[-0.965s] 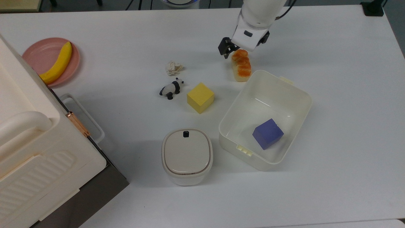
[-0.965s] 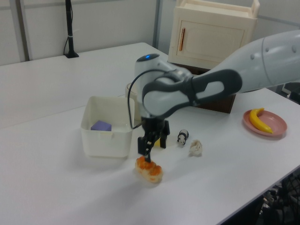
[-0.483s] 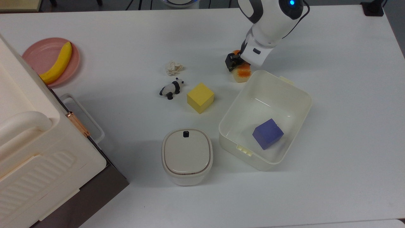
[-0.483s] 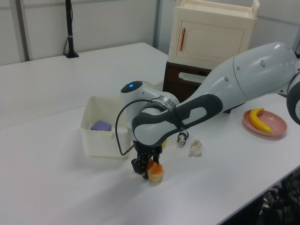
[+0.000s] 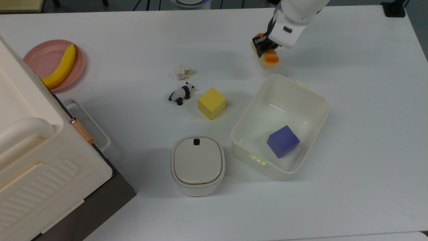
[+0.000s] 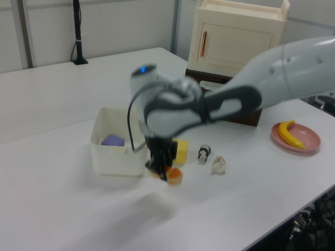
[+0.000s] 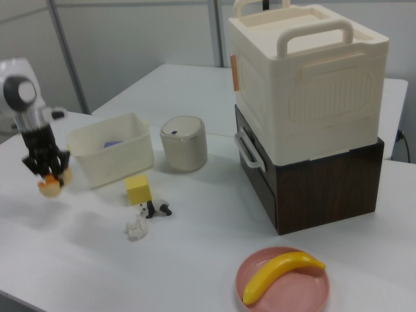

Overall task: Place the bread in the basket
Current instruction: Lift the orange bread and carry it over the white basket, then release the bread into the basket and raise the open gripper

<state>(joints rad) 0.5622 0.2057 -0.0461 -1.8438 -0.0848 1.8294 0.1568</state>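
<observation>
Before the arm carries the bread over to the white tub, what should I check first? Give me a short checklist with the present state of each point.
1. Bread is held by the pincer: ok, shut on it.
2. Bread is off the table: ok; the right view shows it hanging above the surface.
3. Tub is open on top: ok.
4. Room inside the tub: ok; the purple cube sits near one corner, the rest is bare.
5. Bread is above the tub: not ok, it hangs outside the rim.
6. Grip firmness: cannot tell.
</observation>
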